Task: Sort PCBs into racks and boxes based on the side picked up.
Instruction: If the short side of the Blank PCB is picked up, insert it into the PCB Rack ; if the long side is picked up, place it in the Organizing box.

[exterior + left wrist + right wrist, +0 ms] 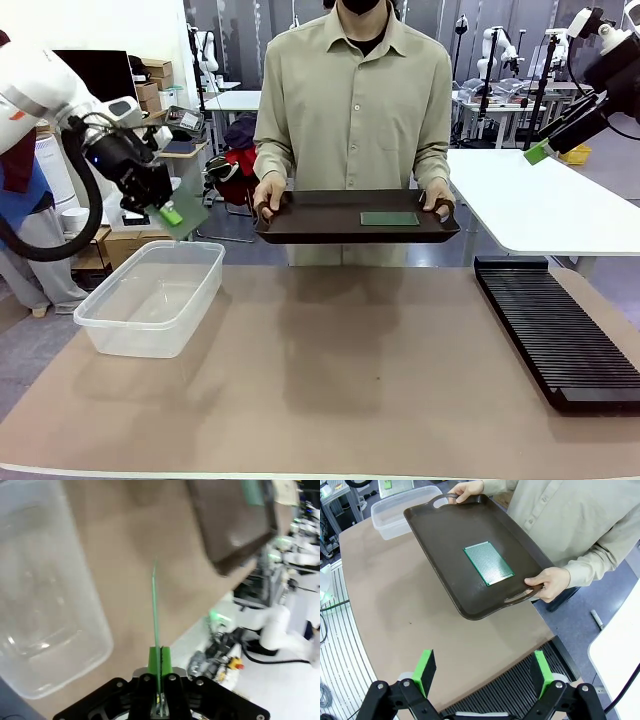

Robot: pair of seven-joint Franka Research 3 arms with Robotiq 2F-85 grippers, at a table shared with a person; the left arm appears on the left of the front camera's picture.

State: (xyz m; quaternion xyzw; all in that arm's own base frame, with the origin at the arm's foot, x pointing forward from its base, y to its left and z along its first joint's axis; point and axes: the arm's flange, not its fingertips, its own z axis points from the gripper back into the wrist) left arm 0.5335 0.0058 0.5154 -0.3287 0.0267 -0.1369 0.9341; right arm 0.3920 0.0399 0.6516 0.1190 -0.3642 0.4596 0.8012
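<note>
One PCB point(188, 215) is clamped in the left gripper point(170, 213) just above the tub point(205, 250) — apparently empty. Second PCB point(390, 218) is left on the tray point(300, 232); right gripper point(484, 666) is held spread, empty — rack point(560, 330) unfilled.

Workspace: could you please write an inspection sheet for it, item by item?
Surface: brown table top, flat.
Job's things: one PCB held up near the far rim of the clear tub; second PCB lying flat on the brown tray that the person holds; black rack at the right.
Clutter: nothing seen.
Hands: left hand shut on the PCB; right hand open, raised.
Cables: black hose looping from the left arm.
Surroundings: white tables, cardboard boxes.
</note>
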